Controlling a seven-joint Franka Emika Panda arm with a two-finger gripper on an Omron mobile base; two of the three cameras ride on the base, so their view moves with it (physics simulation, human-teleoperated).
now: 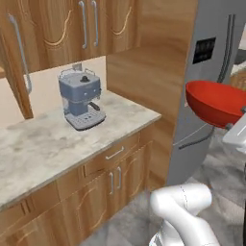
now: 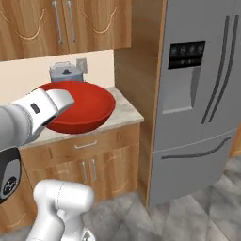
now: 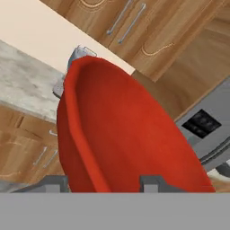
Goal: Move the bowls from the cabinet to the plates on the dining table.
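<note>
Hand view: two dark fingers (image 3: 150, 183) are seen at six o'clock, set apart with the wall of the red bowl (image 3: 121, 134) between them, so the fingers are judged to be clamped on its rim. From the fingers the bowl spreads away toward twelve o'clock, its hollow facing two o'clock. Beyond its rim a blue-grey coffee machine (image 3: 74, 60) is seen at eleven o'clock on a marble worktop (image 3: 24, 85), with wooden wall cabinets (image 3: 148, 27) above. In the right base view the bowl (image 2: 89, 110) is carried in the air in front of the worktop, with a grey fridge (image 2: 202, 94) at three o'clock. No plate or dining table is seen, so a long carry is judged to remain.
</note>
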